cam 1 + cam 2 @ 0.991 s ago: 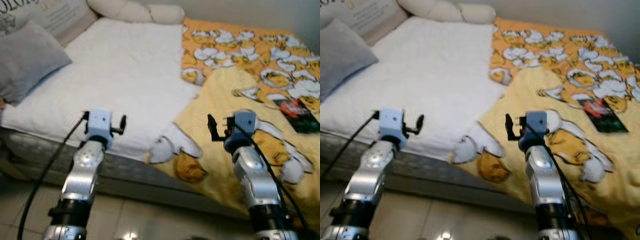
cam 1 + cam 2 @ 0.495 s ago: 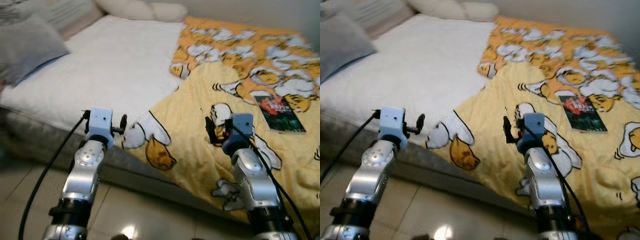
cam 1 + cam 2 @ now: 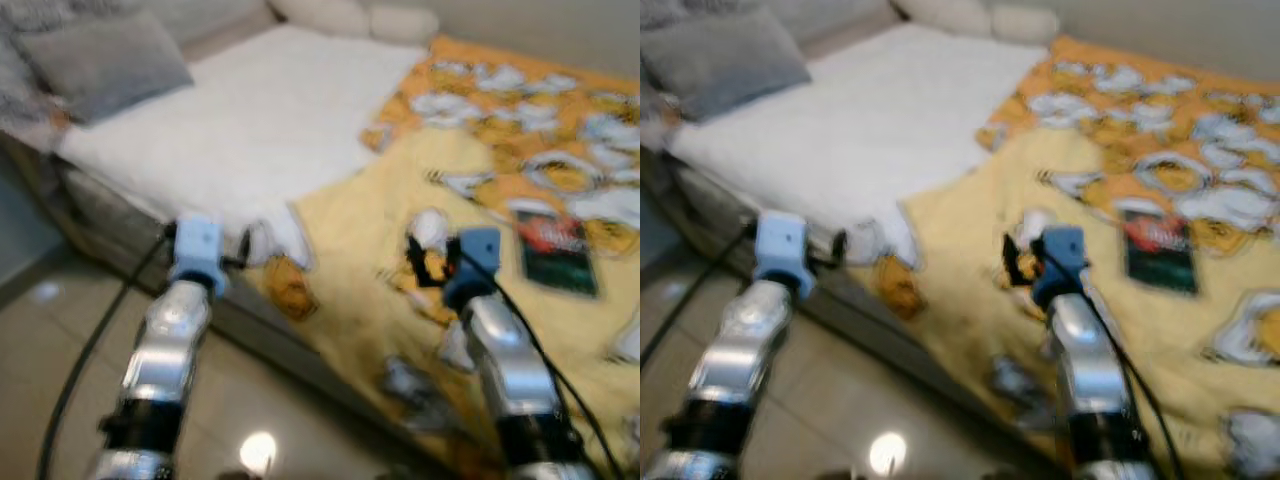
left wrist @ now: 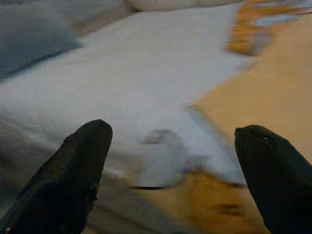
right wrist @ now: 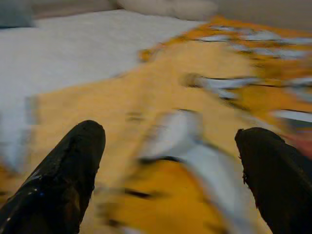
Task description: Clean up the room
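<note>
A bed with a white sheet [image 3: 270,120] stands before me, its right half under a yellow blanket [image 3: 380,230] printed with white and orange cartoon figures. A dark book [image 3: 556,254] with a red and green cover lies flat on the blanket at the right. My left gripper [image 3: 243,253] hovers open at the bed's near edge, where the blanket's corner hangs over. My right gripper [image 3: 415,260] is open above the blanket, left of the book. Both wrist views show the black fingers [image 4: 73,175] spread wide with nothing between them. The picture is blurred.
A grey pillow [image 3: 105,60] lies at the head of the bed on the left, with cream pillows [image 3: 350,18] at the far end. Shiny beige floor tiles [image 3: 60,340] run along the bed's near side.
The whole view has swung and blurred, so the camera has moved; the bed now sits more diagonally, with more floor at the left. Both grippers hold the same open pose.
</note>
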